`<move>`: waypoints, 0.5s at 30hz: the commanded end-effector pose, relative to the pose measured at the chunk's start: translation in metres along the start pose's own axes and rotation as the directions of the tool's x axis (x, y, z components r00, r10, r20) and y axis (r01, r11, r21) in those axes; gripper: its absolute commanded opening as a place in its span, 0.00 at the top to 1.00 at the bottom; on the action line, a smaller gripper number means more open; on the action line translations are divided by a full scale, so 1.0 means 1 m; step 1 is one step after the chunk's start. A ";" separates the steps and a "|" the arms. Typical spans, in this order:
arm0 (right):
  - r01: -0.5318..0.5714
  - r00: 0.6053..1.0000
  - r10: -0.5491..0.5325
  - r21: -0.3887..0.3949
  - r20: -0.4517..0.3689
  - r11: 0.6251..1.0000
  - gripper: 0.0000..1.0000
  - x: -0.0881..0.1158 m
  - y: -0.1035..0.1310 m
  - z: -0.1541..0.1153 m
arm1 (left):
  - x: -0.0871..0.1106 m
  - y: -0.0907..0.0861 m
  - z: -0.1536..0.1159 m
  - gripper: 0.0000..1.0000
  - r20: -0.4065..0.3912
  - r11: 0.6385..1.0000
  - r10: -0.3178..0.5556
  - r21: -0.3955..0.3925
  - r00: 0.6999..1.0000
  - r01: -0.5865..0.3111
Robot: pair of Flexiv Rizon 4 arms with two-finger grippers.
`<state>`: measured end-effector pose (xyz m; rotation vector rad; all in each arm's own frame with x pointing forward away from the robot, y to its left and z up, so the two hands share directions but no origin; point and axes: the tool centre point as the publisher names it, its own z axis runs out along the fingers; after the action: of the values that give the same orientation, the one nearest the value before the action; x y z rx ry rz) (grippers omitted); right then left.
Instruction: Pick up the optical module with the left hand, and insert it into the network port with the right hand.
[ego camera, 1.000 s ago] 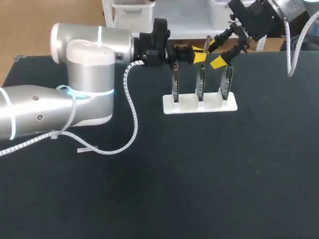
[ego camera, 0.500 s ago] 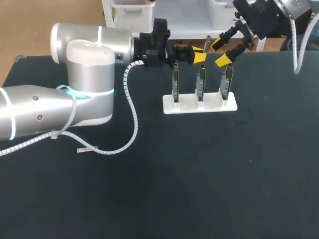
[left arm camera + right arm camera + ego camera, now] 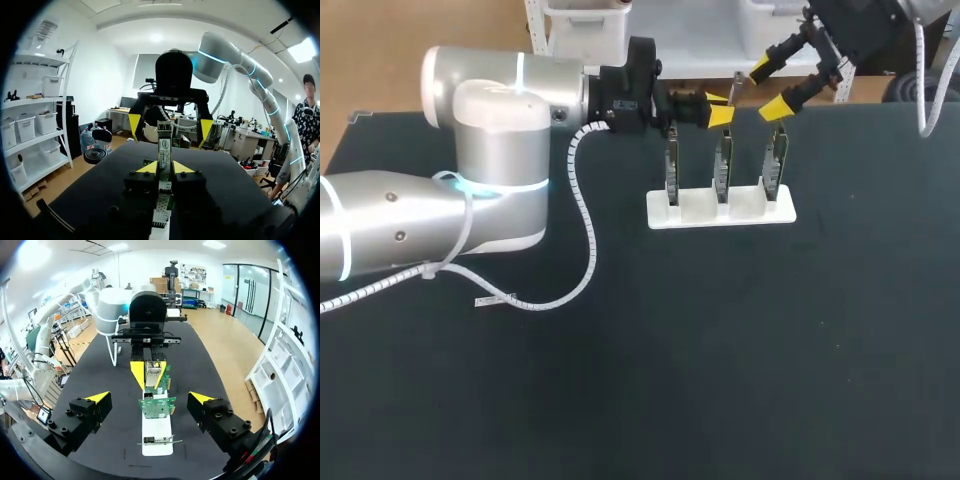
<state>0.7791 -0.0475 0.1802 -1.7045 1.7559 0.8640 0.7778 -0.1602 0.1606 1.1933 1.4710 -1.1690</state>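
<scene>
- Left wrist view: shows left gripper (image 3: pixel 165 168) clamped on module (image 3: pixel 164 145), yellow tips pressing it from both sides, its far end poking out past them. Puts right gripper (image 3: pixel 169 126) just beyond that end, fingers spread wide to either side and touching nothing. Marks the pickup as done, by the look of it.
- Right wrist view: looks the opposite way along the same line. Catches own fingers far apart and empty, with the module ahead of them, pinched between the other arm's tips. Finds boards (image 3: pixel 156 407) standing upright in a white stand (image 3: pixel 156 437) under and just ahead of the gripper. Gives no clear sight of a port, so cannot tell which one is meant or whether any is filled.
- Head view: sets both grippers over the far side of the table (image 3: pixel 720 350), with left arm (image 3: pixel 490 130) reaching in from the left and right arm (image 3: pixel 860 20) from the upper right corner. Places the module near the top of the middle board; cannot tell if they touch. Leaves the larger part of the job to do: handing the module to the right gripper, freeing it from the left, then seating it in the port. Reads as about a third of the way through.
</scene>
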 end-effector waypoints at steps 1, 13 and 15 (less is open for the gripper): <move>0.012 1.000 -0.012 0.042 0.003 0.999 0.00 -0.002 0.005 0.000 | 0.000 0.001 0.000 1.00 0.001 1.000 0.001 0.001 1.000 -0.001; 0.057 0.998 -0.058 0.024 0.019 0.998 0.00 -0.012 -0.015 0.005 | 0.000 0.001 0.000 1.00 0.001 1.000 0.001 0.001 1.000 -0.001; 0.044 0.999 -0.045 0.025 0.025 0.999 0.00 -0.011 -0.019 0.005 | 0.000 0.001 0.000 1.00 0.001 1.000 0.001 0.001 1.000 -0.001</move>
<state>0.7877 -0.0363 0.1859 -1.6970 1.7015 0.8127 0.7778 -0.1602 0.1606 1.1933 1.4710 -1.1690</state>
